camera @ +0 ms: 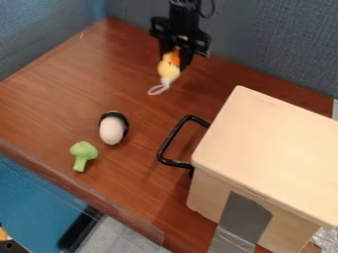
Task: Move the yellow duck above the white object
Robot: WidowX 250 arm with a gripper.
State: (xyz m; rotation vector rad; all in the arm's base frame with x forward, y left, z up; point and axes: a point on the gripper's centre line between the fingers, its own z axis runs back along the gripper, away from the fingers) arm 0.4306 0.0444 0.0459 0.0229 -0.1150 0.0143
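The black gripper (pixel 174 55) hangs down at the top of the camera view, over the back part of the table. Between its fingers it holds the yellow duck (pixel 169 69), which has an orange patch and a white loop dangling below it. The white object (pixel 111 130), egg-shaped with a black band around its upper end, lies on the wooden table left of centre. It is well below and to the left of the duck in the view, apart from it.
A green broccoli toy (pixel 82 155) lies left of and nearer than the white object. A large pale wooden box (pixel 271 148) with a black handle (pixel 173 141) takes up the right side. Blue-grey partitions (pixel 290 44) border the brown table (pixel 59 94) at the back.
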